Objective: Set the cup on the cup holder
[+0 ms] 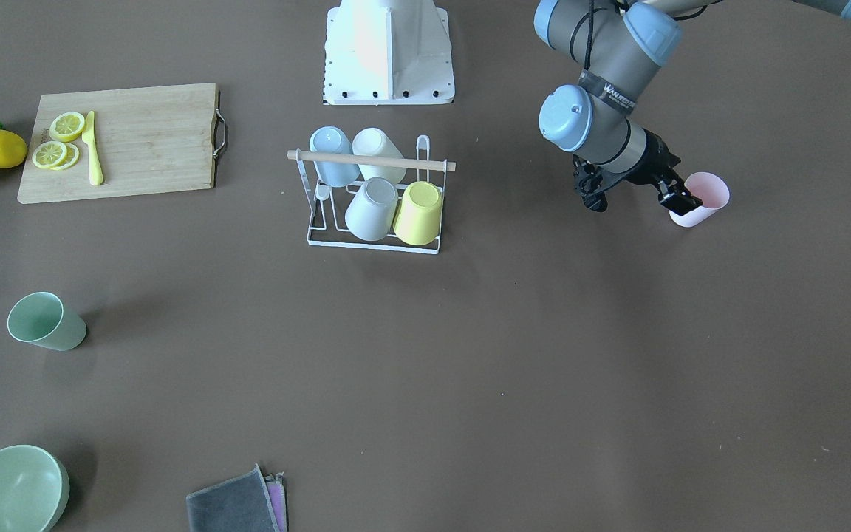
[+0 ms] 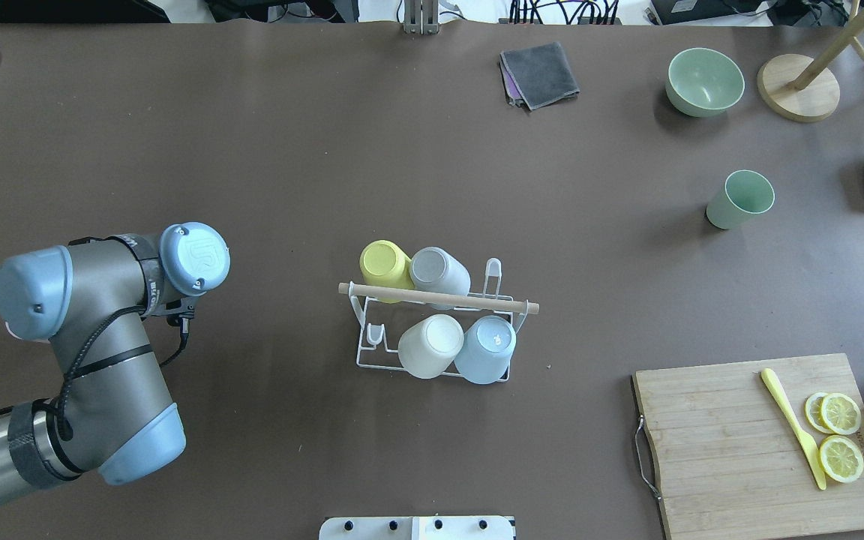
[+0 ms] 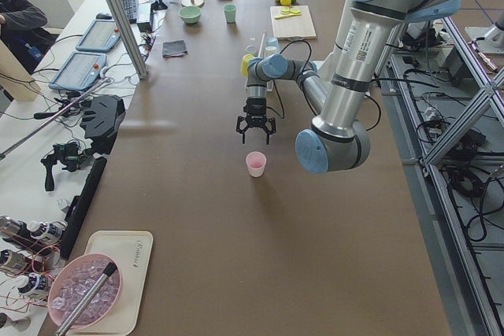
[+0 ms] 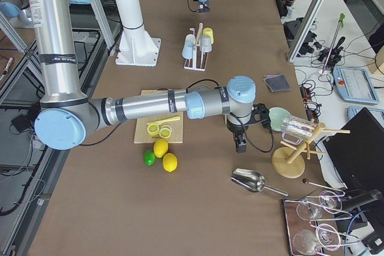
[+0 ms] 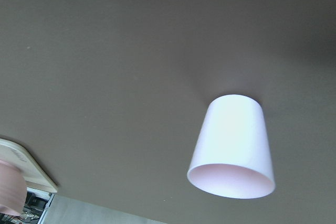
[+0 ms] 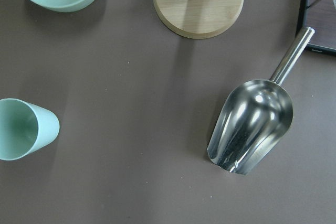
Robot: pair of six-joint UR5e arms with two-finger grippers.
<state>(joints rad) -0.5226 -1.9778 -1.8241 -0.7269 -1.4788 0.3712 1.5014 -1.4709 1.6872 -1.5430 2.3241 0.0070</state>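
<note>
Pink cup (image 1: pixel 708 193) upright (ungrasped); left gripper (image 1: pixel 679 201) seemingly near.

bright, even light; soft faint shadows

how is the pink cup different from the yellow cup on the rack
The pink cup stands mouth up on the table; the yellow cup sits mouth down, tilted, on the cup holder. The pink cup stands alone; the yellow cup has a grey cup right beside it. Both are plain tapered cups without handles.
</note>
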